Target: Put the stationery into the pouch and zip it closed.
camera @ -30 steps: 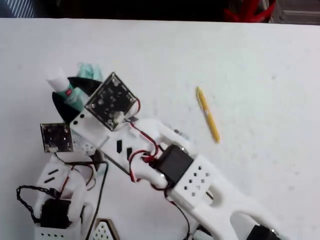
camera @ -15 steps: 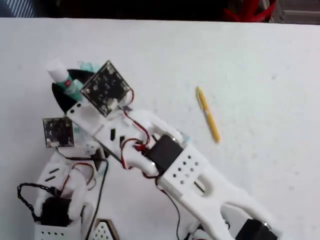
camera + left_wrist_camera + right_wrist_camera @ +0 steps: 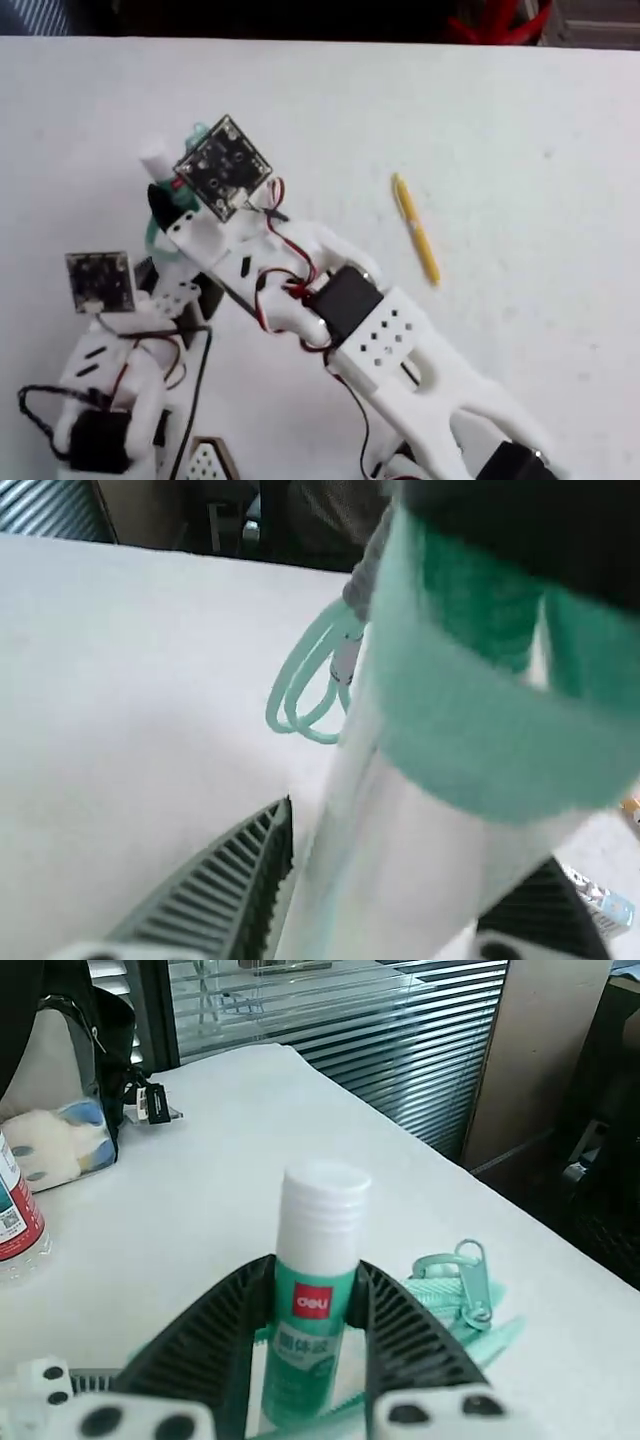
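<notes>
Clenched on a glue stick [image 3: 315,1305] in the right gripper [image 3: 315,1270], with black jaws pressed to both sides of the green-labelled tube and the white cap standing upright above them. Just beyond and beneath that stick, in the right wrist view, the mint-green pouch [image 3: 480,1335] against the white table [image 3: 200,1160], with a matching green clasp [image 3: 467,1270] resting on its fabric. From above, held over the upper-left part of the table at the end of the long arm stretching in from the lower right, cap pointing up and to the left. Grasping the pouch with the left gripper [image 3: 390,920]: ribbed dark jaws on either side of a pale, see-through wall topped by a green band, material filling the gap between them. Beside that band, a doubled mint cord loop [image 3: 305,685] hanging over the tabletop. Impossible to tell whether lifted off the table or touching it. In the high view, placed close beside the right gripper, toward the lower left. Well apart from both arms, toward the right of the table, a yellow pen [image 3: 415,228] lying flat and slanted, touching nothing else. At the edge of the right wrist view, part of a clear water bottle [image 3: 15,1220] with a red-and-white label, standing on the table.
</notes>
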Controlling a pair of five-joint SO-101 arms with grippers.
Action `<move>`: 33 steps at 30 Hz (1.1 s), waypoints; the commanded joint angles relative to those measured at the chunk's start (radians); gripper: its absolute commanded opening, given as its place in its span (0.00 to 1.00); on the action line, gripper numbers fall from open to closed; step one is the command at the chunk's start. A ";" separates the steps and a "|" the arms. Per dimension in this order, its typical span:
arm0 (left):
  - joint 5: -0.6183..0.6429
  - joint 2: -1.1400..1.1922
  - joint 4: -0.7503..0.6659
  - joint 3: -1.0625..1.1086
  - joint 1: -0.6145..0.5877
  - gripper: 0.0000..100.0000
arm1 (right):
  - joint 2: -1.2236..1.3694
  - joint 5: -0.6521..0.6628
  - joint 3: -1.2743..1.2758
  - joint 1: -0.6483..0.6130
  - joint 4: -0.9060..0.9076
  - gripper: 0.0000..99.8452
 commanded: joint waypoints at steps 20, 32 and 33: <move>0.011 0.004 -0.094 -0.063 -0.010 0.30 | -0.013 -0.002 -0.486 0.090 0.470 0.22; 0.006 0.004 -0.103 -0.069 -0.008 0.16 | -0.012 -0.003 -0.466 0.417 0.687 0.14; 0.009 0.004 -0.117 -0.068 -0.008 0.16 | -0.012 -0.003 -0.420 0.437 0.682 0.14</move>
